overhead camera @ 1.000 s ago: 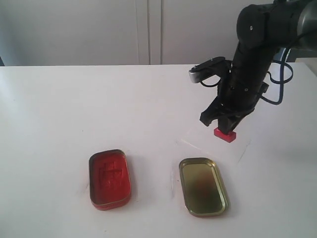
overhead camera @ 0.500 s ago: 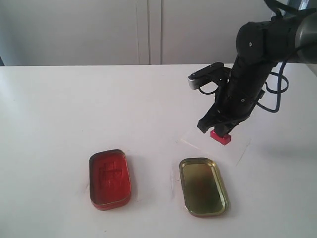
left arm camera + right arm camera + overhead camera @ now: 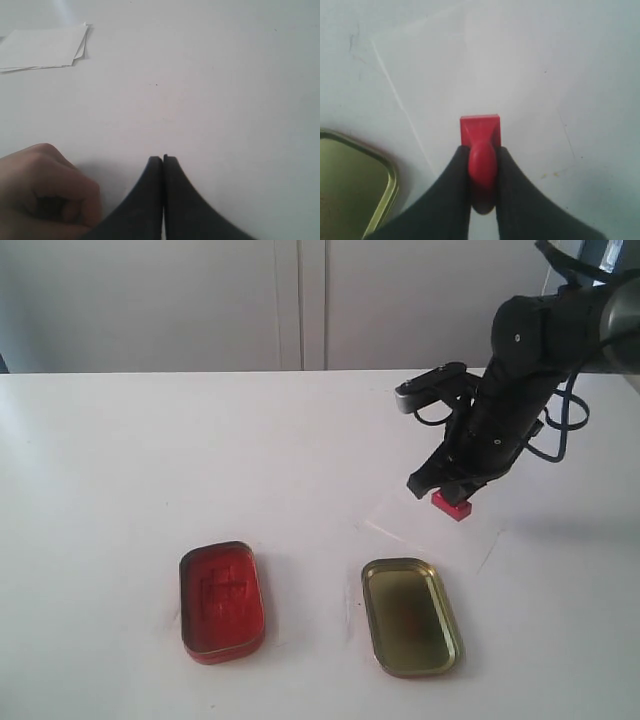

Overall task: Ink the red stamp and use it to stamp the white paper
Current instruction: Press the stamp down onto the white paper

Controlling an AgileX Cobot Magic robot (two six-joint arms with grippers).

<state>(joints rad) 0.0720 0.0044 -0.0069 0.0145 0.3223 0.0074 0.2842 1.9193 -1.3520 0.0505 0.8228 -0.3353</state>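
Note:
My right gripper (image 3: 450,492) is shut on the knob of the red stamp (image 3: 453,506), block end down. The stamp sits over the far part of the white paper (image 3: 425,532), a faint sheet on the white table; I cannot tell whether they touch. In the right wrist view the black fingers (image 3: 455,185) clamp the stamp (image 3: 480,131) by its rounded knob, with the paper (image 3: 470,65) under it. My left gripper (image 3: 163,159) is shut and empty over bare table, and it is outside the exterior view.
An oblong tin of red ink (image 3: 221,598) lies front left. Its gold lid (image 3: 410,616) lies just in front of the paper, also visible as a gold lid edge (image 3: 355,185). A person's hand (image 3: 42,197) rests beside the left gripper, with stacked white sheets (image 3: 42,47) farther off.
The right arm has leaned lower, and the gripper with the stamp has drifted slightly left then back right and away over the paper. The grip stays the same.

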